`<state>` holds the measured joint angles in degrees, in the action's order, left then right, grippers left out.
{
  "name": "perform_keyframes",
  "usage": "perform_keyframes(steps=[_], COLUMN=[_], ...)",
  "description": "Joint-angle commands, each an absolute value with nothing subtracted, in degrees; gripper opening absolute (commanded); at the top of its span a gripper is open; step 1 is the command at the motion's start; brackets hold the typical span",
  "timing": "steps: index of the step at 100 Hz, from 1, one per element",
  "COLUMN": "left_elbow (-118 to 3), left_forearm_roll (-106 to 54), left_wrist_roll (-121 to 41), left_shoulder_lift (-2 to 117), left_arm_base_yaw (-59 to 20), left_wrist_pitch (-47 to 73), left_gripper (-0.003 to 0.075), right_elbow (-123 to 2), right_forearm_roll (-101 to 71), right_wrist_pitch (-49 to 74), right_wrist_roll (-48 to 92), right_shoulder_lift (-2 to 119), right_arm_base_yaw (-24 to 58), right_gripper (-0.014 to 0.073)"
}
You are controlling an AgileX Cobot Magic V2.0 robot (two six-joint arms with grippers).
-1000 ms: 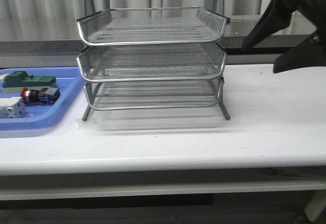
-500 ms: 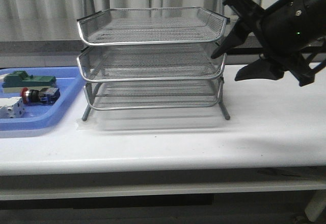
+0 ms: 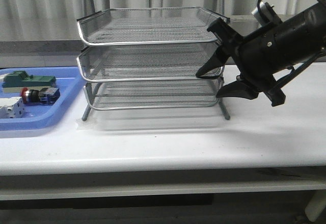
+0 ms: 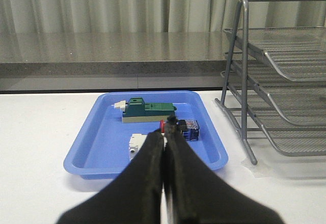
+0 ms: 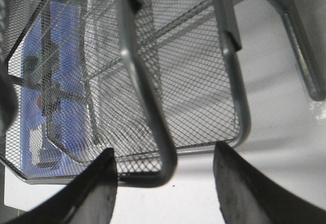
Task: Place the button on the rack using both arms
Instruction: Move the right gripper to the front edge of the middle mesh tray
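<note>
The button [image 3: 38, 95], with red cap, black body and blue rear block, lies in the blue tray [image 3: 66, 103] at the left; it also shows in the left wrist view [image 4: 181, 128]. The silver wire-mesh rack [image 3: 151, 56] stands mid-table, its three tiers showing no object in them. My right gripper [image 3: 210, 85] is open and empty, its fingers pointing at the rack's right front corner [image 5: 168, 165], one finger above the other. My left gripper [image 4: 165, 132] is shut and empty, hovering short of the blue tray [image 4: 104, 150]; it does not show in the front view.
A green block [image 3: 28, 80] and a white block [image 3: 11, 108] share the blue tray with the button. A grey ledge and curtains run behind the table. The white table's front edge [image 3: 163, 163] is near.
My right arm has swung down and leftward from the upper right corner to the rack's right front corner, with its jaws open. The button, the rack and the tray have not moved.
</note>
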<state>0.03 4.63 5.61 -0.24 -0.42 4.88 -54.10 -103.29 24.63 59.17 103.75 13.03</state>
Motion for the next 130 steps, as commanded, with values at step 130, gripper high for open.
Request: perform_keyframes(steps=[130], left_elbow=[2.7], left_forearm_roll=[4.6], left_wrist_roll=[6.2], left_shoulder_lift=[-2.2], left_arm_base_yaw=[-0.4], left_wrist_pitch=[0.0], left_gripper=[-0.0020], right_elbow=[-56.2], right_forearm_roll=[-109.6], right_wrist_pitch=[33.1], right_wrist_roll=[61.5], right_shoulder_lift=[103.9], right_arm_base_yaw=[12.9], right_gripper=[0.0195])
